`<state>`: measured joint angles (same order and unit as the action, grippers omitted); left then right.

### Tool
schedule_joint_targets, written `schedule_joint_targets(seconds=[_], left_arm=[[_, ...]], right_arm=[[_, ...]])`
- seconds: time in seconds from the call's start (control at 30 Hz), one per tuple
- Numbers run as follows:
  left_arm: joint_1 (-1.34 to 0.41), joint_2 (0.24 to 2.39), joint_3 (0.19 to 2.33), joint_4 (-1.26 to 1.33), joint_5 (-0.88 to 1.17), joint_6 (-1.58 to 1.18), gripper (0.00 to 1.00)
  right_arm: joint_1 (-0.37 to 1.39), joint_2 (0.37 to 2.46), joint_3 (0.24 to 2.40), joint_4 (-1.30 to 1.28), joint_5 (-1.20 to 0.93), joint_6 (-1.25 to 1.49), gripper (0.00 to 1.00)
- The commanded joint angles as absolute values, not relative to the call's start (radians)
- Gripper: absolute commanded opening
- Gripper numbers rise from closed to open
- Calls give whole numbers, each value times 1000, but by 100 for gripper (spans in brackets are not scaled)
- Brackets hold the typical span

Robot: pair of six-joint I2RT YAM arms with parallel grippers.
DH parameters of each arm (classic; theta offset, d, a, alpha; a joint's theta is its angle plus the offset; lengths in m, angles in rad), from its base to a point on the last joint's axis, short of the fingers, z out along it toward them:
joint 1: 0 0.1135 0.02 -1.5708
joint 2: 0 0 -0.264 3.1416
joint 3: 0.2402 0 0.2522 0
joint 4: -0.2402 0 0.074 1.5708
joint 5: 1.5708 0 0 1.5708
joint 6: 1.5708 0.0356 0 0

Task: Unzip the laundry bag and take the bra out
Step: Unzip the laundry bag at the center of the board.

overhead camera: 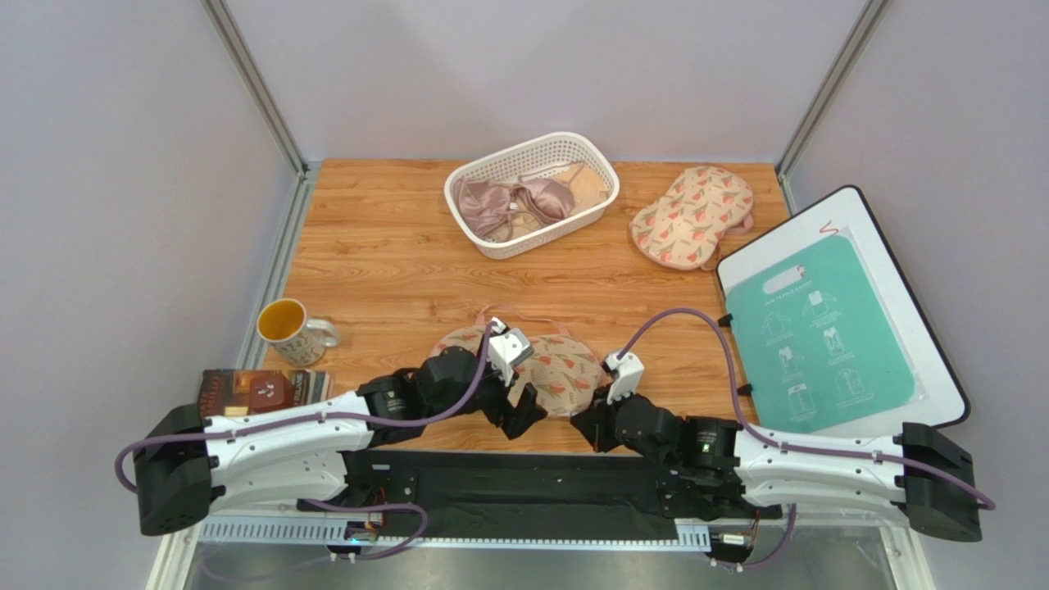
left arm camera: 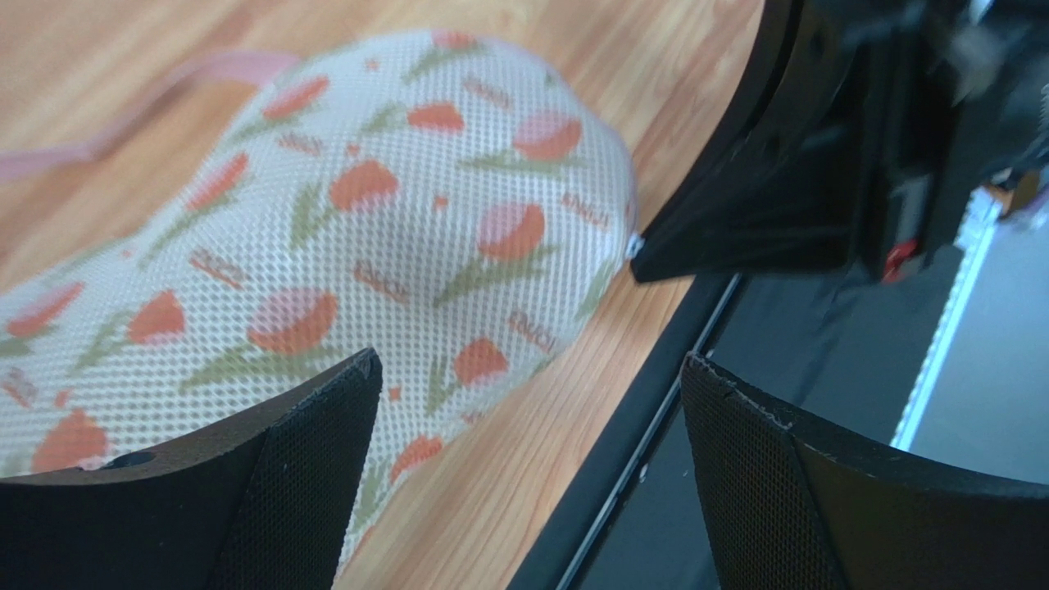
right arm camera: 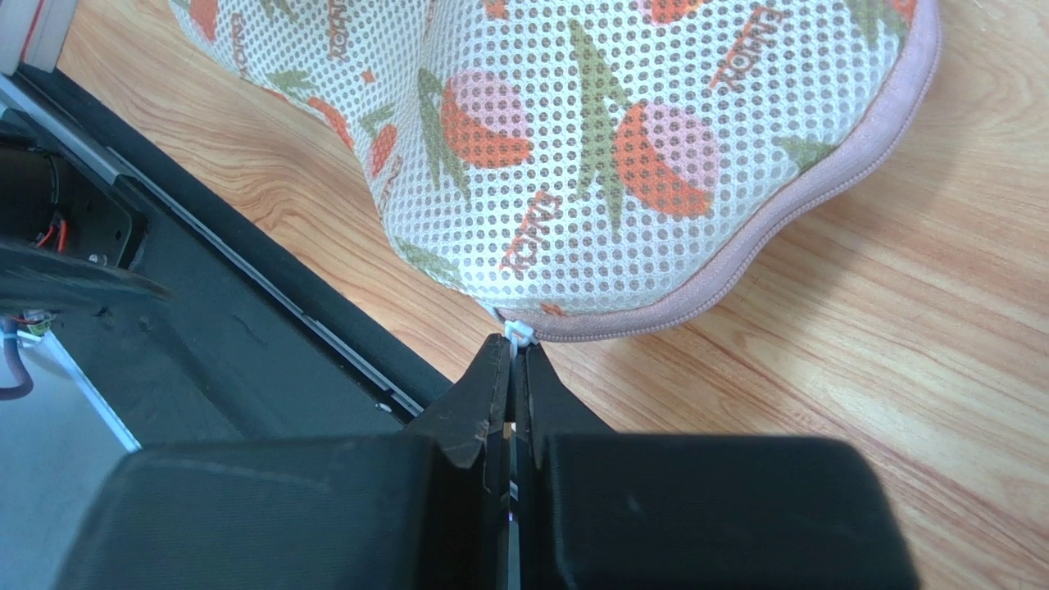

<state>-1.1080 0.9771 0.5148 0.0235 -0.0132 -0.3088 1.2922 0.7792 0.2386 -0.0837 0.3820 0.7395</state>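
Left gripper (left arm camera: 530,369) hovers with fingers spread wide at the near edge of the laundry bag (left arm camera: 369,209), gripping nothing. The bag lies on the wooden table (overhead camera: 369,246) close to its front edge, between the two grippers. Right gripper (right arm camera: 515,357) is pressed together on the small white zip pull (right arm camera: 517,332) at the bag's pink edging.

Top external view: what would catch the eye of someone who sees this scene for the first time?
First, the flowered laundry bag, lying at the near edge of the table between the two arms. The right gripper is shut on its white zip pull, while the left gripper stands open over the middle of the bag's near edge. Farther back, a white basket holds a shiny mauve-pink bra.
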Motion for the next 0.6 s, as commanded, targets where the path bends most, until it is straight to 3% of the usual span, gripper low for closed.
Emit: schedule_joint_targets(seconds=[0.0,0.57], left_arm=[[-1132,1037,463,152,57,-235,95],[-1212,1293,560,267,-80,-140,95]], right_arm=[[1275,772,276,-67,371,764,0],[1258,752,262,-23,313,770,0]])
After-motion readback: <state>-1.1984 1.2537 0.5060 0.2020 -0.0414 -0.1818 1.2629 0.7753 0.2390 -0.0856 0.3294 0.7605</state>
